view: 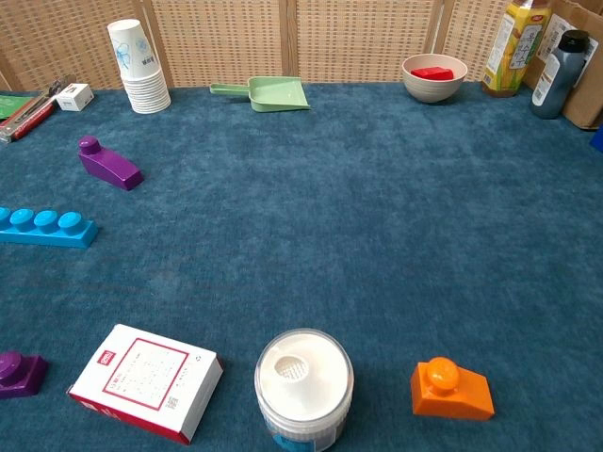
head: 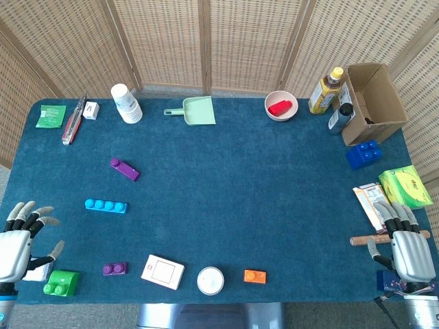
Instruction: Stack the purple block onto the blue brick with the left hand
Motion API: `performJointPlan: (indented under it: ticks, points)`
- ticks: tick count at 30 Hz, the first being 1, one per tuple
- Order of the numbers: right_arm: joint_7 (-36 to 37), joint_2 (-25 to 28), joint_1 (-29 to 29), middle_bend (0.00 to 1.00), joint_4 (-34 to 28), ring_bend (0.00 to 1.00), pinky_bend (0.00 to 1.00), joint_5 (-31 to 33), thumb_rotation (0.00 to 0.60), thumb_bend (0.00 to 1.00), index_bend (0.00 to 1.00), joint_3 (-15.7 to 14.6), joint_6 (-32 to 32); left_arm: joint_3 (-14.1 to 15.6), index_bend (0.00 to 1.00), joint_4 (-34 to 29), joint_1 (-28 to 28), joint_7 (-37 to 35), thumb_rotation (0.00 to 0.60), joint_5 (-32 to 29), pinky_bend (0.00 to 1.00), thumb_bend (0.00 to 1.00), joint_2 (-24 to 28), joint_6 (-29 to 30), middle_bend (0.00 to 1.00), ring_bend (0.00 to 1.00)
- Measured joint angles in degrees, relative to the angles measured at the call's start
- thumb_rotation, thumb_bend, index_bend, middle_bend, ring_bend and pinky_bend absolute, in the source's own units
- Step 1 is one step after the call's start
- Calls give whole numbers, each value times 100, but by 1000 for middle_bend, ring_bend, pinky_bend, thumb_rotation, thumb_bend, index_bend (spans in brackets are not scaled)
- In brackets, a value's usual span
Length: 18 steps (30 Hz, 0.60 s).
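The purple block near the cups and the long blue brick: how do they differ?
The purple block is short, with one stud at one end and a sloped top; the blue brick is long and flat, with a row of studs. The purple block lies farther from the robot, at an angle; the blue brick lies nearly crosswise. Both rest untouched on the table.

Woven screen [head: 226, 41] behind blue-carpeted table [head: 240, 205]
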Motion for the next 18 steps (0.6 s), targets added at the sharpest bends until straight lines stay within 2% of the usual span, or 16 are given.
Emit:
performJointPlan:
  ticks: [12, 18]
  points:
    - [78, 6, -10, 136, 14, 0, 68, -66, 600, 414, 105, 25, 97, 29, 384, 44, -13, -80, 547, 105, 0, 358, 38, -6, 263, 109]
    - [149, 90, -58, 131, -14, 0, 68, -60, 600, 413, 101, 54, 194, 40, 385, 116, -167, -193, 550, 271, 0, 358, 355, -176, 262, 108]
